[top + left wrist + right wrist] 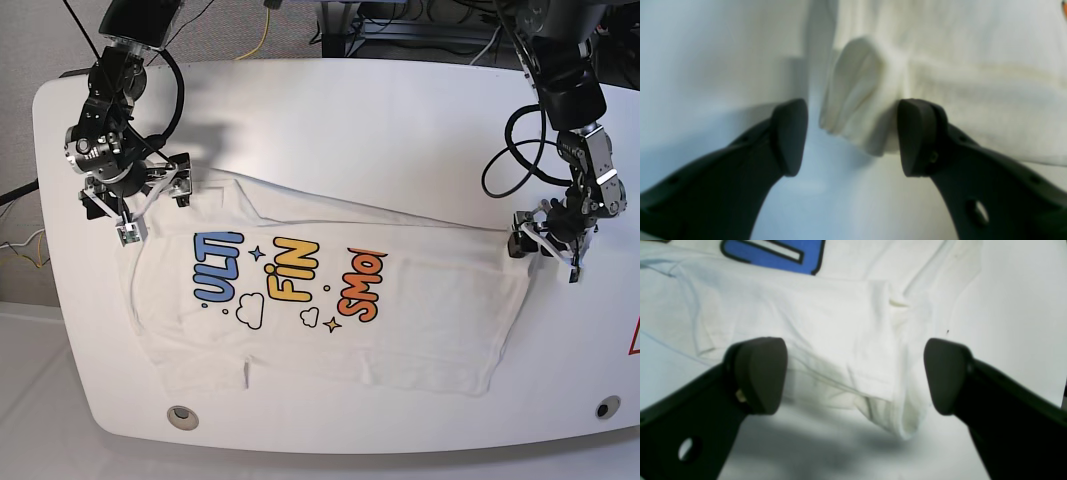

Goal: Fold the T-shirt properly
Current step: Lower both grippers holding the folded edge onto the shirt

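The white T-shirt (400,330) lies spread across the table (350,120), its blue, yellow and orange print (290,280) facing up. My right gripper (150,205) is at the shirt's far-left corner. In the right wrist view that gripper (855,373) is open, its fingers either side of a bunched white fold (880,396) below a blue letter (773,253). My left gripper (546,250) is at the shirt's right end. In the left wrist view this gripper (853,136) is open too, with a rumpled cloth corner (857,96) between the fingers, not pinched.
Round holes sit in the table near the front edge at the left (182,416) and right (604,407). Cables (500,170) hang by the left arm and behind the table. A red-marked label (632,340) shows at the right edge.
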